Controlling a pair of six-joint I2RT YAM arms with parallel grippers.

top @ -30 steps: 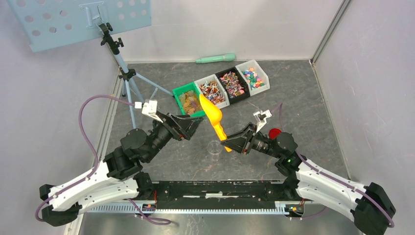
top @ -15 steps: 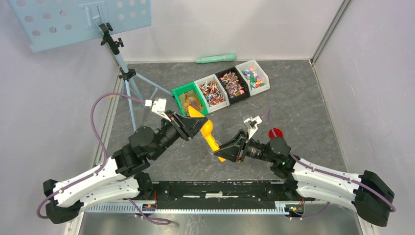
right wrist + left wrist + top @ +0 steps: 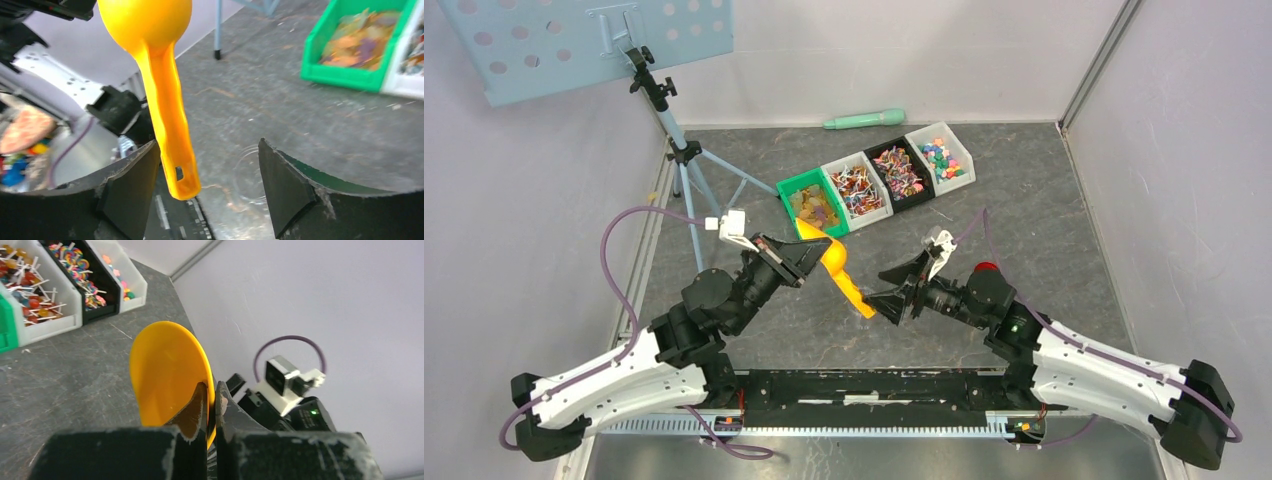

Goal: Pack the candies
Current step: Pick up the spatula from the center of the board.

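Candies [image 3: 898,170], tiny mixed-colour wrapped sweets, wait in the far plastic bins [image 3: 960,146] as the left gripper [image 3: 212,395] pinches shut on the bowl rim of the yellow plastic scoop [image 3: 165,370], right gripper [image 3: 207,150] gaping around its handle, and such a thin edge hold could let it swivel or drop.

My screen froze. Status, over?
Left tool shut on scoop rim. Right tool open around its handle. Candies in bins. Clear cup on table beyond the handle.
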